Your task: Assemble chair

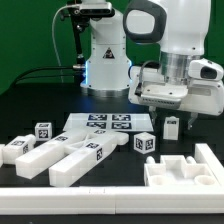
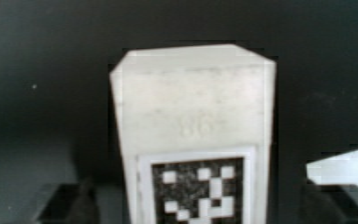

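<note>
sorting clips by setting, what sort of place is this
Most likely a robotics lab bench: a white robot arm over a black table, a marker board lying flat on it, and loose white chair parts carrying square tags, with a green backdrop behind.

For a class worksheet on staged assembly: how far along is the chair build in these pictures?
Done: nothing looks joined yet. The white bars lie loose beside the marker board, and the slotted slab sits apart from them. In hand: the gripper hangs over a small tagged peg, which fills the wrist view; the peg is not gripped. Left: seemingly all of the joining.
</note>
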Available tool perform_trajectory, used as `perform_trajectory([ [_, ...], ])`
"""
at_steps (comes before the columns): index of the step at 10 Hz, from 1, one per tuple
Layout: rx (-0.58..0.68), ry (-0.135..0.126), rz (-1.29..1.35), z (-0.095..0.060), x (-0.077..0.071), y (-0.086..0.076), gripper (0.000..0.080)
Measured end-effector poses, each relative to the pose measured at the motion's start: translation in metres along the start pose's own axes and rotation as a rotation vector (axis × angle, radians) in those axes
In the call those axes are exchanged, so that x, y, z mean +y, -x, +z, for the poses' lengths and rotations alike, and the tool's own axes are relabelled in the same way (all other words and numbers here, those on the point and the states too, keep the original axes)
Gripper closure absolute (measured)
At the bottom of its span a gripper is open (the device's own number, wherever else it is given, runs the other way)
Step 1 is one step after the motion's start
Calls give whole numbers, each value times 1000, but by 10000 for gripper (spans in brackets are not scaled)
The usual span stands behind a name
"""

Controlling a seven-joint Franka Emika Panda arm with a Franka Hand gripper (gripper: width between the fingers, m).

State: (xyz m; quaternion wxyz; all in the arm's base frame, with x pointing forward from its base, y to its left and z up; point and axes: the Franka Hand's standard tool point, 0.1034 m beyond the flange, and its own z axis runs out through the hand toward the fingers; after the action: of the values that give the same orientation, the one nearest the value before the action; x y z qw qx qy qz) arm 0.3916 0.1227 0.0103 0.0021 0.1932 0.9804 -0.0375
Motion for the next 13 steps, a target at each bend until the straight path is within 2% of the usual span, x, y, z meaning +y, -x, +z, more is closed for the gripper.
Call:
perform_trajectory([
  [1,-19,-31,136,-11,-5,5,172],
  [2,-42,-47,329,-22,-5,10,172],
  [4,-79,-42,641,-31,10,15,151],
  [5,-90,-28,691,-36,18,21,151],
  [8,-85,-25,902,-34,16,18,151],
  [11,-45,2,1381,-36,17,22,151],
  [12,-24,-5,1566,-36,16,23,151],
  [13,-16,-6,1613,-37,15,27,151],
])
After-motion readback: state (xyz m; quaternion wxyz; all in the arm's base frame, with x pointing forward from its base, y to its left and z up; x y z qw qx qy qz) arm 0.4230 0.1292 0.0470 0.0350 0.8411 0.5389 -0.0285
